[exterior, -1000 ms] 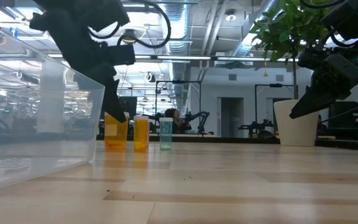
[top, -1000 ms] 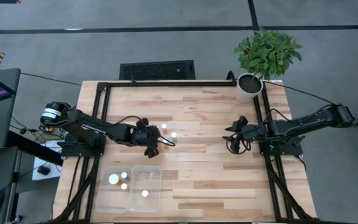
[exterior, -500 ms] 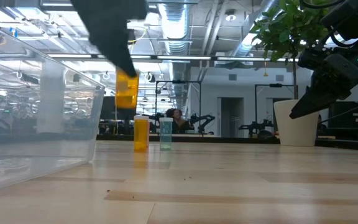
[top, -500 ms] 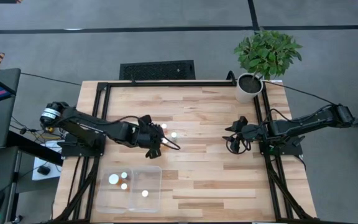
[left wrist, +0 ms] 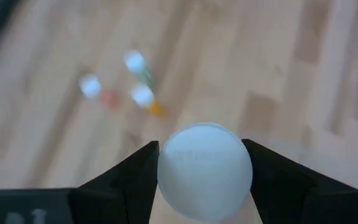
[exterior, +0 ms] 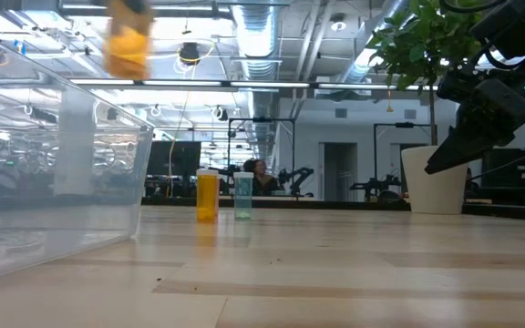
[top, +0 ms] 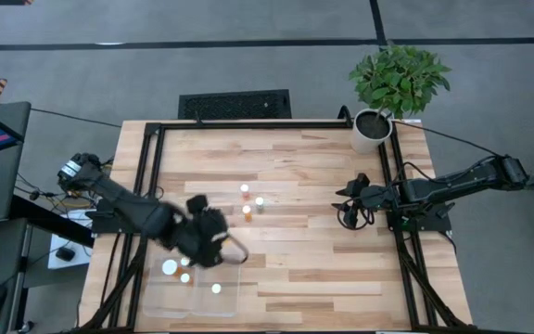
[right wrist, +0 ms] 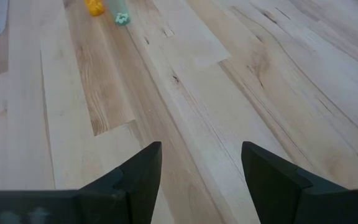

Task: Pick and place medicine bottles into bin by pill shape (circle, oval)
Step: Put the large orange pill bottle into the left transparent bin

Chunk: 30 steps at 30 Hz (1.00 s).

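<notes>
Table (top: 323,241): bare planks.
Bin (top: 225,297): lower left, two compartments.
Left claw (left wrist: 205,163): partly closed, gripping bottle (left wrist: 205,172) above the bin; risk of wrong compartment.
Right claw (right wrist: 201,163): open, empty, right of frame.

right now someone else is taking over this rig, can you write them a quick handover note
Left hand: shut on a white-capped orange bottle, carried in the air at the bin's rim.
Right hand: open, empty, waiting over bare wood at the table's right side.
Done: four bottles show in the bin, three in the left section, one in the right section.
Left: drop the held bottle in its section, then sort the three bottles on the table.
</notes>
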Tool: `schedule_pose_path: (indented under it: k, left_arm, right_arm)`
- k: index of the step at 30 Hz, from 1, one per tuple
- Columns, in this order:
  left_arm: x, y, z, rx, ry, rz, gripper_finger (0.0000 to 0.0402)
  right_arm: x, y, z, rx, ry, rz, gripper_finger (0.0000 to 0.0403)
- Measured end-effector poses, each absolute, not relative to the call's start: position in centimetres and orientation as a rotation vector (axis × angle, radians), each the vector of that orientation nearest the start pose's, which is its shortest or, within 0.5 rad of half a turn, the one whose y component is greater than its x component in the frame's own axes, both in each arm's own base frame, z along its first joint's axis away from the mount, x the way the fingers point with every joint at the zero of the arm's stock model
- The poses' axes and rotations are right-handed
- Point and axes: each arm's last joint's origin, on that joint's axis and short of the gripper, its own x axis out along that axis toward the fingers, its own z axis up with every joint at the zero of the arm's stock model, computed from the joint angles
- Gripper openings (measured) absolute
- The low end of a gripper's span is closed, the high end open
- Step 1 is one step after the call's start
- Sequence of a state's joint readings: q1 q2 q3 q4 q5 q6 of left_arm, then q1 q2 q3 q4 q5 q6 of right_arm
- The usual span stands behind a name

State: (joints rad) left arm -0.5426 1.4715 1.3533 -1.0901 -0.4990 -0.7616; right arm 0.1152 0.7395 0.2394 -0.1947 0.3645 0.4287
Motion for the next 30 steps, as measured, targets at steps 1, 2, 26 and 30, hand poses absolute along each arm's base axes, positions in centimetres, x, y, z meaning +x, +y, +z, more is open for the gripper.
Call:
schedule_pose_path:
  k: [1,2,26,30]
  left_arm:
    - [23.8,-13.9,30.9,-0.115,0.982,0.348,0.0208]
    - [23.2,-14.5,30.8,-0.138,0.991,0.348,0.0208]
    - [9.9,-24.9,30.6,-0.59,0.998,0.269,0.021]
    - [9.3,-24.6,29.6,-0.533,1.003,0.32,0.021]
  right_arm:
    - [14.2,0.6,15.6,0.245,0.611,-0.378,0.0234]
    - [14.2,0.6,15.6,0.244,0.612,-0.378,0.0234]
    - [14.2,0.6,15.6,0.286,0.603,-0.391,0.0234]
    - [14.2,0.6,15.6,0.285,0.607,-0.392,0.0234]
